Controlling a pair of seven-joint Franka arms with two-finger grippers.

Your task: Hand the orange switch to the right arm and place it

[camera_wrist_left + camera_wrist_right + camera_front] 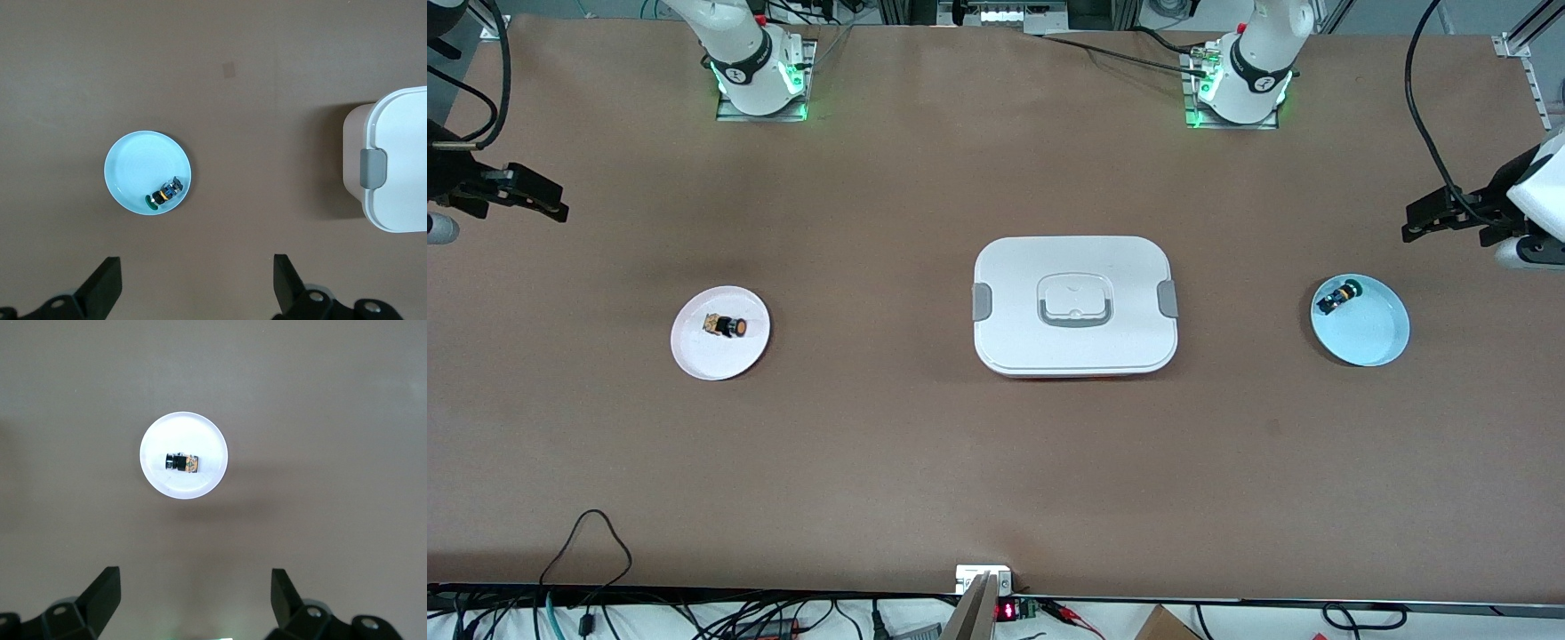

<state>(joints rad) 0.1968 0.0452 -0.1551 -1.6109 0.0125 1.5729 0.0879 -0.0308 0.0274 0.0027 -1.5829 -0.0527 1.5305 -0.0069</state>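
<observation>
The brown tabletop (pixel 925 462) fills the front view, and both arm bases stand along its upper edge.

The biggest thing on it is a white box (pixel 1075 305) with a closed lid, grey clips at its two short ends and a grey handle in the middle of the lid. It lies at the centre of the tabletop, between the two end effectors and well apart from each. In the left wrist view only one end of it shows, with one grey clip.

The right end effector (pixel 525 196) hangs in the air over the right arm's end of the tabletop, at the edge of the front view. Its fingers (pixel 100 597) are wide apart and hold nothing. The left end effector (pixel 1436 218) hangs over the left arm's end of the tabletop, also with wide fingers (pixel 103 287) and nothing between them.

A light blue plate (pixel 1369 342) lies on the tabletop near the left end effector, below it and apart from it. A white plate (pixel 720 356) lies at the right arm's end of the tabletop, below the right end effector and clearly apart from it.

The orange switch (pixel 728 327) lies on its side in the middle of the white plate, so it is under the right wrist camera, not touched by any finger. The green switch (pixel 1342 294) lies on its side in the blue plate, close to the rim.
</observation>
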